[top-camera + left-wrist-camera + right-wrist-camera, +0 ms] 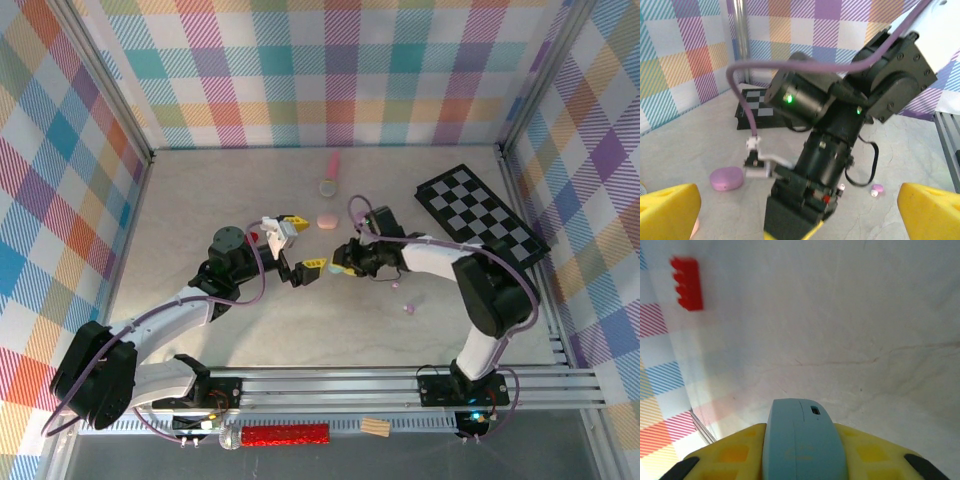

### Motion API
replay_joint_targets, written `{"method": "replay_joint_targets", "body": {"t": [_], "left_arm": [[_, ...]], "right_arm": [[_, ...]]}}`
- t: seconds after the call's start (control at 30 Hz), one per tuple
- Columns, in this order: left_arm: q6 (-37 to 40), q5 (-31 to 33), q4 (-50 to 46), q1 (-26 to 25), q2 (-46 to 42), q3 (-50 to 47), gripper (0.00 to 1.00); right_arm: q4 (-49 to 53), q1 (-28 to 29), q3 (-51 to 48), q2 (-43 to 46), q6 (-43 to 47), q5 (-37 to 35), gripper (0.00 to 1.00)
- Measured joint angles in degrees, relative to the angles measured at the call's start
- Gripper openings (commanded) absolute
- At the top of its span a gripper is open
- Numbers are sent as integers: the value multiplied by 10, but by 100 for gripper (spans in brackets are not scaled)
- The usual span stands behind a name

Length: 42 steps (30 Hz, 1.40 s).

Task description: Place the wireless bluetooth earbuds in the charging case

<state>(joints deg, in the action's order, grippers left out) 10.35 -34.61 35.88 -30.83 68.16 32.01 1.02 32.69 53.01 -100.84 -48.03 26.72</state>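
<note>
Both arm bases sit at the near edge of the counter (200, 190). The left arm (150, 330) and right arm (490, 290) reach in and meet at mid-counter.

Checkerboard (480, 215): flat, toward the far right corner, clear of the work.

Right end effector (347, 262): clamped on the blue charging case (802, 435), with a yellow pad on each flank. Whether the lid is up, or a bud already sits inside, cannot be told.

Left end effector (304, 242): fully spread and holding nothing. It points nearly level and stands well above the held case.

Pink case (326, 221): on the counter just beyond the two end effectors, toward the far edge.

Red block (254, 236): left of centre, beside the left wrist.

Purple earbud (408, 308): loose on the counter right of centre, toward the near edge. It lies on the near side of the right forearm, well apart from the blue case.

Assessment: the step in hand appears to be setting the case down with the right end effector while the free left one waits.

Recommendations:
- Set the case down level, with its opening turned toward the incoming bud.
- Descend squarely over the bud. It is tiny and glossy, so an off-centre pinch is likely to squirt it across the counter.
- Close gently, lift only a little, and confirm the bud sits between the pads before carrying it.
- At the case, align with the socket before releasing. Do not drop the bud from height.
</note>
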Motion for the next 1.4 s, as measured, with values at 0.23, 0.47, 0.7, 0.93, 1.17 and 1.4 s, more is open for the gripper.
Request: {"method": "replay_joint_targets", "body": {"t": [0.23, 0.47, 0.7, 0.93, 1.17, 1.4], "left_arm": [[0, 8, 0, 0, 0, -4, 100], [-4, 15, 0, 0, -1, -7, 100], [-57, 44, 23, 23, 3, -12, 100], [-159, 102, 74, 76, 20, -38, 100], [-217, 174, 50, 85, 19, -38, 100], [-230, 213, 11, 87, 17, -38, 100]], "right_arm": [[-38, 65, 13, -57, -19, -6, 35], [-24, 64, 21, -42, -2, -48, 68], [76, 23, 37, 35, 78, -142, 78], [194, -29, 177, 30, 257, -233, 81], [270, -64, 341, -82, 415, -269, 82], [360, -69, 459, -226, 496, -294, 77]]}}
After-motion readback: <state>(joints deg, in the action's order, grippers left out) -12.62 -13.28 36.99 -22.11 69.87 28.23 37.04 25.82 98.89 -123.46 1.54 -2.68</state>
